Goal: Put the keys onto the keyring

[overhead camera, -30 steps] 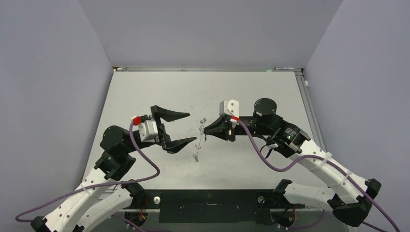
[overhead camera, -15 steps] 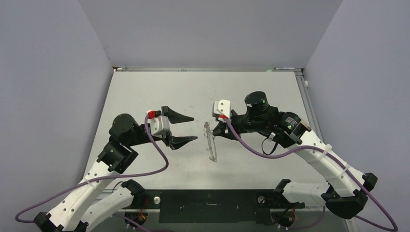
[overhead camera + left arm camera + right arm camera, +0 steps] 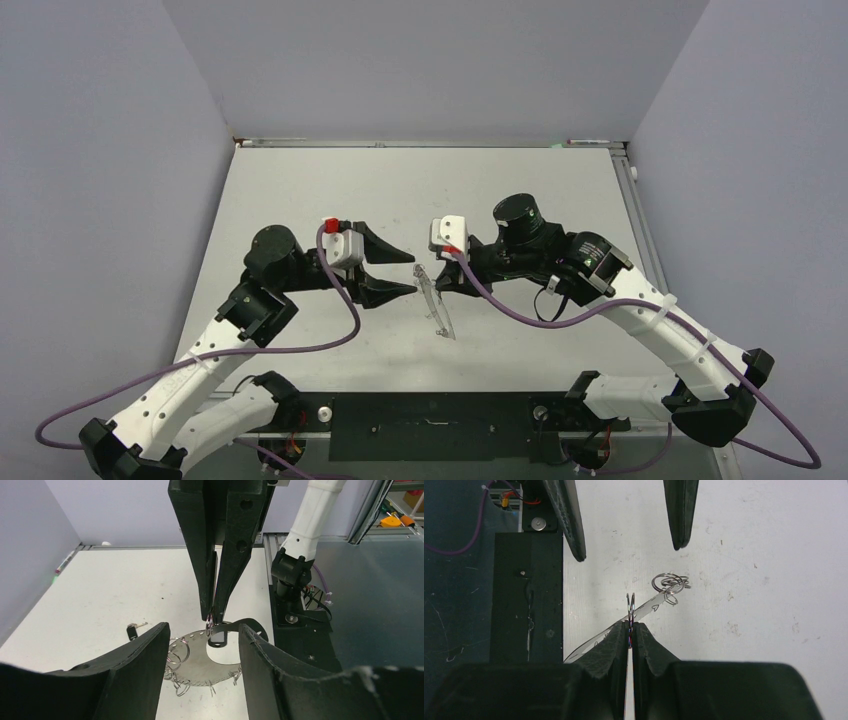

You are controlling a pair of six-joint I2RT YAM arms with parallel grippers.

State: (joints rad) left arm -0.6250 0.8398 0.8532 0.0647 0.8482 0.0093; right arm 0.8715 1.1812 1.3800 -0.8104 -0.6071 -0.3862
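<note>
The keyring is a flat grey crescent with wire loops on its rim; from above the keyring shows edge-on, tilted over the table. My right gripper is shut on a small wire loop at the ring's upper edge. In the left wrist view, the right gripper comes down from above, and a black key head hangs just under its tips. A second key lies on the table beyond. My left gripper is open just left of the ring, fingers apart and gripping nothing.
The white table is walled on three sides. A black base plate runs along the near edge between the arm bases. Purple cables loop from both wrists. The right arm's base stands behind the ring in the left wrist view.
My left gripper moved right toward the ring and its jaws narrowed. The right wrist shifted left and the ring's near end swung right.
</note>
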